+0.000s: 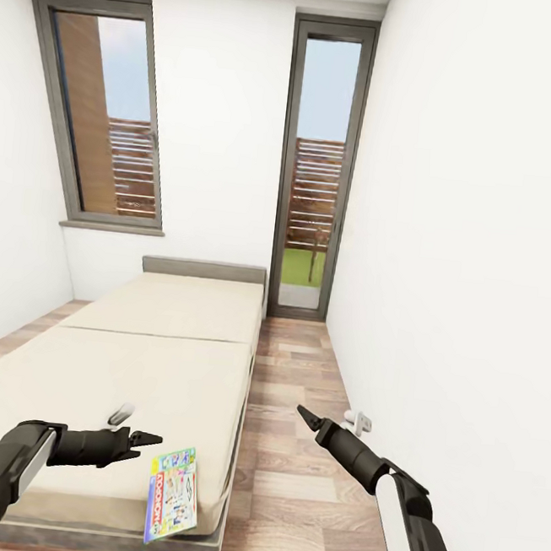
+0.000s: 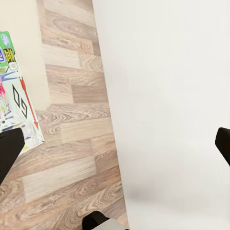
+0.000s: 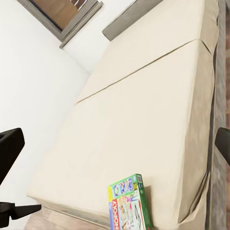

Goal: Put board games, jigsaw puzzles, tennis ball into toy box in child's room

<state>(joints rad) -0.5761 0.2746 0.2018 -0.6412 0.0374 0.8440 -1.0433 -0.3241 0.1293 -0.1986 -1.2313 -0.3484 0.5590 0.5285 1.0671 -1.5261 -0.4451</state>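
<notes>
Black jaws on both arms gape wide, holding nothing, beside the board game (image 1: 174,494).

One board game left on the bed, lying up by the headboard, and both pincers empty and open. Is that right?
Not quite. The board game lies at the near end of the bed, by its corner at the floor side, far from the headboard; the head view shows it. The rest holds: the left pincer and right pincer are empty and open.
</notes>
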